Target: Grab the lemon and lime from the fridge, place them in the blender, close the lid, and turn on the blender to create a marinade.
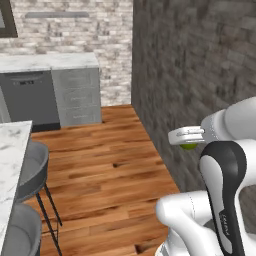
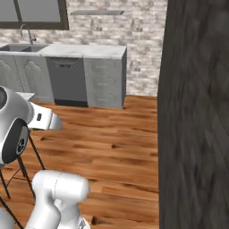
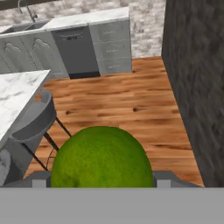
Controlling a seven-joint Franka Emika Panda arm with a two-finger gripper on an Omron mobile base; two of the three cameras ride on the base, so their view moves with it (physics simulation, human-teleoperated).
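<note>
A dark wall (image 1: 200,60) rises on the right above the wooden floor (image 1: 110,165), with grey cabinets (image 3: 111,41) at the far end and a marble bench (image 3: 17,94) with stools (image 1: 32,167) on the left. The claw (image 1: 187,141) grips the lime (image 3: 101,158) in mid-air above the floor, just beside the wall.

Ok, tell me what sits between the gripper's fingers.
The lime, clamped in the gripper, as the hand view shows.
</note>
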